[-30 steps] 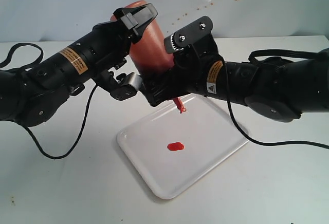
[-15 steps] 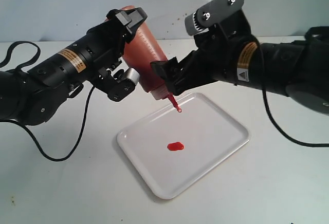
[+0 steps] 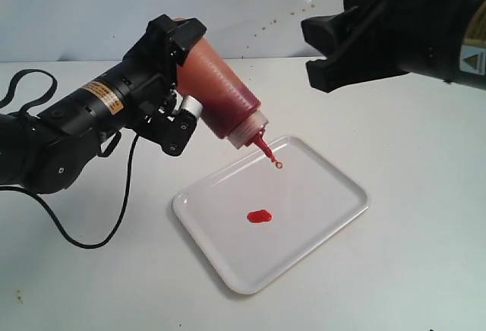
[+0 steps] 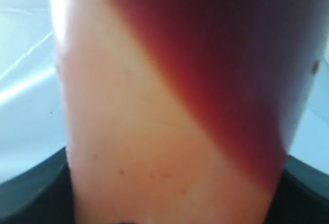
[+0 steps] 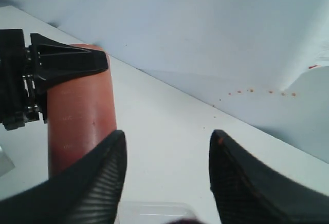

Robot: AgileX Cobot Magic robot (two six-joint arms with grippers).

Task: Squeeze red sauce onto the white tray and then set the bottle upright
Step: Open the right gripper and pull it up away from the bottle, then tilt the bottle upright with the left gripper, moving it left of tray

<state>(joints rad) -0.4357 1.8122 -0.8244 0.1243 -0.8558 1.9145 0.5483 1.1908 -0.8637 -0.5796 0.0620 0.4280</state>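
Observation:
The bottle [image 3: 220, 99] hangs tilted in the air with its red nozzle [image 3: 262, 145] pointing down over the far corner of the white tray [image 3: 323, 194]. My left gripper [image 3: 182, 80] is shut on the bottle's upper body. The bottle [image 4: 169, 106] fills the left wrist view, with dark sauce pooled toward the nozzle end. A small oval blob of red sauce [image 3: 260, 215] lies near the tray's middle. My right gripper [image 3: 317, 50] is open, up and to the right of the bottle, with nothing in it. In the right wrist view the right gripper [image 5: 167, 134] stands beside the bottle [image 5: 79, 116], apart from it.
The tray rests on a white tabletop [image 3: 410, 270]. A black cable [image 3: 99, 228] hangs in a loop from my left arm. Small red specks [image 5: 267, 91] dot the pale back wall.
My right gripper has drawn away from the bottle, up and to the right. The bottle, held by the left gripper, has tilted further, its nozzle shifted slightly right over the tray.

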